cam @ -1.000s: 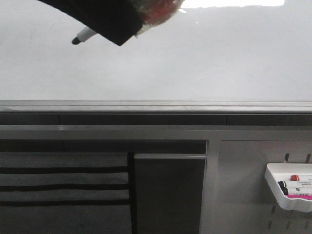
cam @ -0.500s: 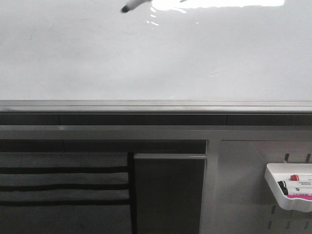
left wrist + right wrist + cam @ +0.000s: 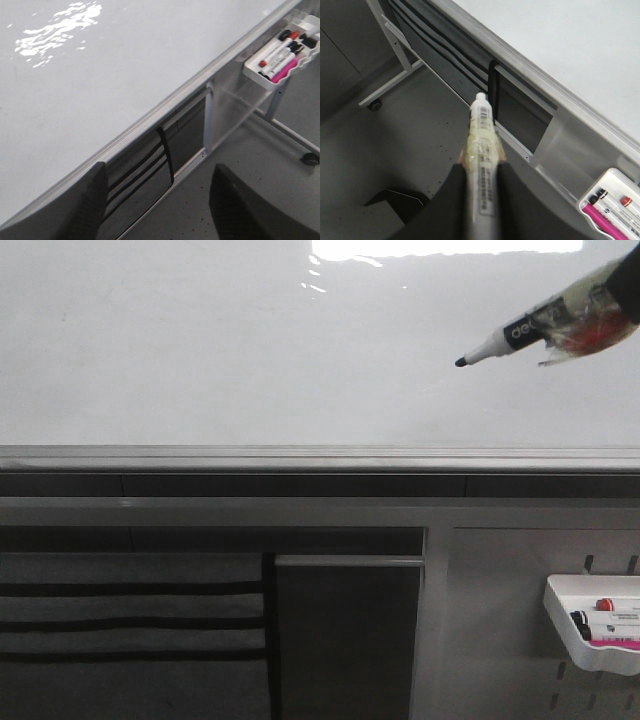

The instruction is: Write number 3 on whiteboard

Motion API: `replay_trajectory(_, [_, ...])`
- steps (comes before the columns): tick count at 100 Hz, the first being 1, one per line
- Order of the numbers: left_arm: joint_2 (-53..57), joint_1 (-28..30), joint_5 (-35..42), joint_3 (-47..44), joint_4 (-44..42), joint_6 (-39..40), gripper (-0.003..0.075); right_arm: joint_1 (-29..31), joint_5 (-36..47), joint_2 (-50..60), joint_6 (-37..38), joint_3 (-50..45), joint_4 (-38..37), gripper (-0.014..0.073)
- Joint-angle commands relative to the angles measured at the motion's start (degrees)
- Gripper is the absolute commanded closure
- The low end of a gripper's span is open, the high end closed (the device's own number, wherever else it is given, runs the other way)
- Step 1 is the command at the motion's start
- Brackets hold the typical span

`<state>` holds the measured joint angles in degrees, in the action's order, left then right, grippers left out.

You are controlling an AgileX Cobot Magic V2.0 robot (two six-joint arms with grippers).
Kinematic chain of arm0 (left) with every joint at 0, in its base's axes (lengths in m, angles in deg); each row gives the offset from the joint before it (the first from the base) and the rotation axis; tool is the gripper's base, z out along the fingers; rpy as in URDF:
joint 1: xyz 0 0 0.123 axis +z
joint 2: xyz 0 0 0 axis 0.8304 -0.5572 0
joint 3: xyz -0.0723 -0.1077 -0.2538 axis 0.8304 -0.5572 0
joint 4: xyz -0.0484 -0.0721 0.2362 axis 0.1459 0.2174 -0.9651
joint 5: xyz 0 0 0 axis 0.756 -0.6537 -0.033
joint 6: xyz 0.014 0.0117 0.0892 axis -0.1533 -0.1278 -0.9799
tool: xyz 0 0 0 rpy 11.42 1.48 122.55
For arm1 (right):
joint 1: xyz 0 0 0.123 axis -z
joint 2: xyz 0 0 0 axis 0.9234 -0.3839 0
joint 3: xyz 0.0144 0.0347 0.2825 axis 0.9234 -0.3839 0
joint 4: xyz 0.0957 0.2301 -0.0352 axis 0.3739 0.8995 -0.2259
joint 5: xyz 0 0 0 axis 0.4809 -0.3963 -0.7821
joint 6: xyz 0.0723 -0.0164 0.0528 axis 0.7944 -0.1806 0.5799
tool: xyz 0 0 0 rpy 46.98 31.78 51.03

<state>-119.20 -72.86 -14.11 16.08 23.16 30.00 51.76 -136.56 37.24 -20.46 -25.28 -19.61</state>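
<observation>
White tray, front view 4 o'clock, on grey pegboard panel; holds markers, red and black caps
Grey edge rail across mid-frame, below whiteboard
Whiteboard: glossy, blank, fills upper half
Right gripper, 2 o'clock: fingers pinching taped marker, tip toward 9 o'clock, board contact not discernible
Left gripper: fingers spread, holding nothing

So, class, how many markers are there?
5 at least: one marker in the right gripper by the whiteboard, plus a red-capped marker, two black-capped markers and a pink marker in the white tray; others may lie hidden there.
</observation>
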Motion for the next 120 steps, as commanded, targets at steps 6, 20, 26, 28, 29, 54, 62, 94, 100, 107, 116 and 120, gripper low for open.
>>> replay_trajectory(6, [0.92,1.94,4.19,0.21,3.28,1.26,0.0303,0.28,6.34,0.36,0.12,0.86,5.22,0.0587])
replay_trajectory(20, [0.25,1.94,4.19,0.11,3.45,1.26,0.0303,0.28,10.75,-0.04,-0.28,1.28,8.97,0.0587])
replay_trajectory(26, [-0.14,1.94,4.19,0.11,3.45,1.26,0.0303,0.28,11.28,-1.29,-0.14,2.68,10.29,0.0587])
replay_trajectory(28, [-0.12,1.94,4.19,0.11,3.45,1.26,0.0303,0.28,10.93,-1.70,-0.14,3.48,10.24,0.0587])
replay_trajectory(29, [-0.12,1.94,4.19,0.11,3.45,1.26,0.0303,0.28,10.66,-2.17,-0.14,3.76,10.24,0.0587])
replay_trajectory(54, [-0.50,1.94,3.30,0.11,3.45,1.26,0.0303,0.28,1.67,-14.64,-0.14,17.65,9.14,0.0587])
replay_trajectory(62, [-0.50,1.94,3.30,0.11,3.45,1.26,0.0303,0.09,-3.23,-18.80,0.16,23.06,8.85,0.0587])
replay_trajectory(94, [-0.50,1.94,3.40,0.11,3.45,1.26,0.0303,-10.26,1.65,-26.04,18.19,31.98,-13.55,0.0587])
replay_trajectory(100, [-0.50,1.94,3.40,0.11,3.45,1.26,0.0303,-8.79,1.55,-26.81,18.19,33.19,-11.62,0.0587])
replay_trajectory(107, [-0.50,1.94,3.40,0.11,3.45,1.26,0.0303,-6.01,1.37,-27.97,16.63,34.21,-7.37,0.0587])
replay_trajectory(116, [-0.50,1.94,3.40,0.11,3.45,1.26,0.0303,-3.27,0.38,-29.22,11.08,34.61,-1.30,0.0587])
replay_trajectory(120, [-0.50,1.94,3.40,0.11,3.45,1.26,0.0303,-2.98,0.38,-29.59,9.59,34.61,0.18,0.0587])
